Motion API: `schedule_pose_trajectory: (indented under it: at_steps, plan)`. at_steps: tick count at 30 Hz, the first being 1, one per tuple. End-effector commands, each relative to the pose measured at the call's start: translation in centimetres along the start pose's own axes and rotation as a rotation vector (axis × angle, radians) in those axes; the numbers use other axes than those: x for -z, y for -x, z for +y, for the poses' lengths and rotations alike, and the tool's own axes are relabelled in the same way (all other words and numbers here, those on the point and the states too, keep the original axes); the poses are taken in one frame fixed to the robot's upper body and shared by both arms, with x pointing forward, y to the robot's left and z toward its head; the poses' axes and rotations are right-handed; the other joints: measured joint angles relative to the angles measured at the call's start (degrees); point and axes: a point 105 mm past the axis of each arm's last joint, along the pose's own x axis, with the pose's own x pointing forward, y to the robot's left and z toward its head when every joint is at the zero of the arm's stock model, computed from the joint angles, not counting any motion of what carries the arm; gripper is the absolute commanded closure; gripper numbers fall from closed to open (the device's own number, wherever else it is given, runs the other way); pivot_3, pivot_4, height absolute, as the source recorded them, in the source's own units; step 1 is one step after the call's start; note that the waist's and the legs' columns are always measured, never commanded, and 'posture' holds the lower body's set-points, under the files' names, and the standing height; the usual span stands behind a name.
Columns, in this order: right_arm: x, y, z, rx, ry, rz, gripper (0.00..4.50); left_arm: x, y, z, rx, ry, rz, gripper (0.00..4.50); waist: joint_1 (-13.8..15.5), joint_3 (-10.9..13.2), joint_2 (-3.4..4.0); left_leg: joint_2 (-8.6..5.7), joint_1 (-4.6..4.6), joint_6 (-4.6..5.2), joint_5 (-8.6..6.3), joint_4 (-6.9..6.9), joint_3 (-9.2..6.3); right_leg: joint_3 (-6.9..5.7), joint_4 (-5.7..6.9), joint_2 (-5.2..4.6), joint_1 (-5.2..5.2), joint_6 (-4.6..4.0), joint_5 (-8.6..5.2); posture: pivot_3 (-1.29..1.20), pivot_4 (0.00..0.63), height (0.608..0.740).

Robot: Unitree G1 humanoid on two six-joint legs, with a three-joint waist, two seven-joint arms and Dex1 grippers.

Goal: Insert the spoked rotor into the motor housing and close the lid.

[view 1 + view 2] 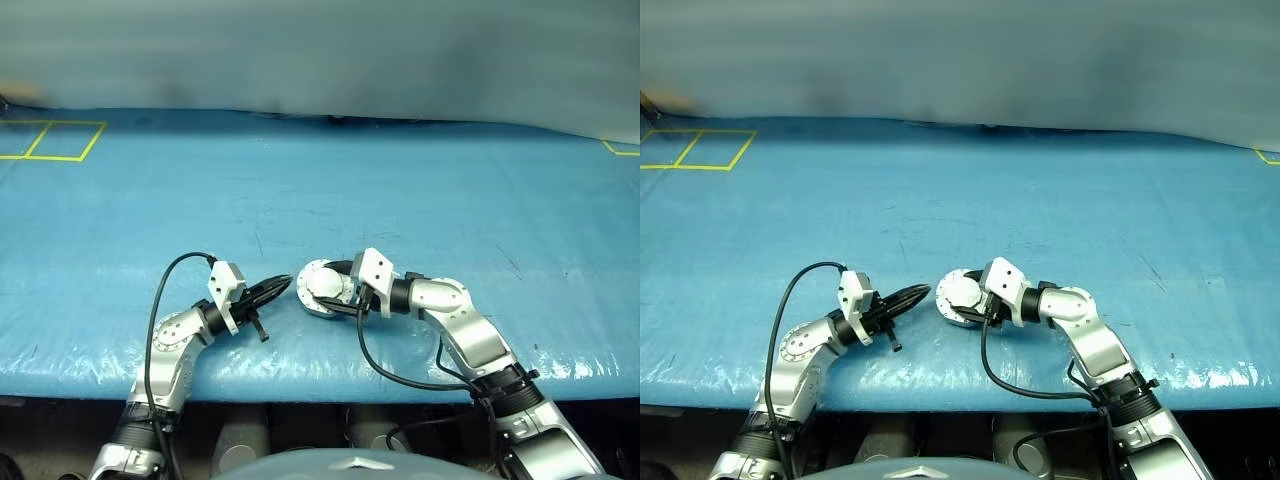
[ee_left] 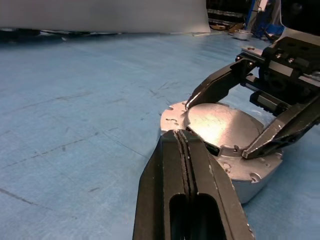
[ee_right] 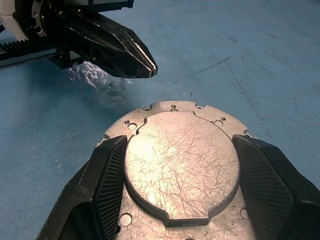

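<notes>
A: Nearest the table's front edge — left gripper (image 1: 278, 288), black fingers pressed flat together, nothing held, tips just beside the round squat grey metal motor housing (image 2: 235, 175).

B: And the right gripper (image 3: 175, 200)?

A: Spread wide, one black finger (image 3: 107, 175) on either side of the smooth plain grey round lid (image 3: 182, 160), hard against the edge, so apparently gripping the puck. Lid lying flat on the housing, scratched outer face up.

B: So closing the lid — seemingly done, or nearly. Spoked rotor?

A: Not to be made out; presumably inside under the lid, though impossible to confirm.

B: Where on the table?

A: Resting on the crinkled blue plastic table cover (image 1: 320, 190), close to the front edge, between the two arms. Farther back, bare blue sheet and yellow tape squares (image 1: 50, 140) at the far left corner.

B: Next move?

A: Probably a check that the lid sits flush all round — perhaps a light press from the closed left tips — then easing the right fingers apart without dragging the housing sideways.
</notes>
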Motion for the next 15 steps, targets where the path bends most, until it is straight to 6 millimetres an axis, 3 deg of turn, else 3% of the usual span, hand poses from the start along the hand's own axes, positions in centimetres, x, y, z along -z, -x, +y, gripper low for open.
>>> schedule_pose_trajectory:
  at_steps: [1,12,15]
  plan:
    - [1.8,0.5,-0.2,0.032,-0.021,0.073,1.5,-0.6,-0.4,-0.4,0.038,-0.034,0.004,4.5,0.0,0.0,0.0,0.0,0.0,0.0,0.0,0.01,0.0,0.0,0.0,0.0,0.0,0.0,0.0,0.0,0.15,0.74]
    - [1.6,0.5,-0.1,0.039,-0.02,0.063,1.5,0.7,-2.1,-0.6,0.048,0.005,0.041,4.5,0.1,0.0,-0.01,0.0,0.0,0.0,0.0,0.0,0.0,0.0,-0.01,0.0,0.0,0.0,0.0,0.0,0.15,0.74]
    - [1.5,0.5,-0.1,0.044,-0.027,0.059,1.5,2.0,-2.2,-0.9,0.069,-0.01,0.12,4.5,0.1,0.0,-0.02,-0.01,0.03,0.0,0.0,0.02,-0.01,0.0,-0.01,0.0,0.06,0.0,0.0,0.0,0.15,0.74]
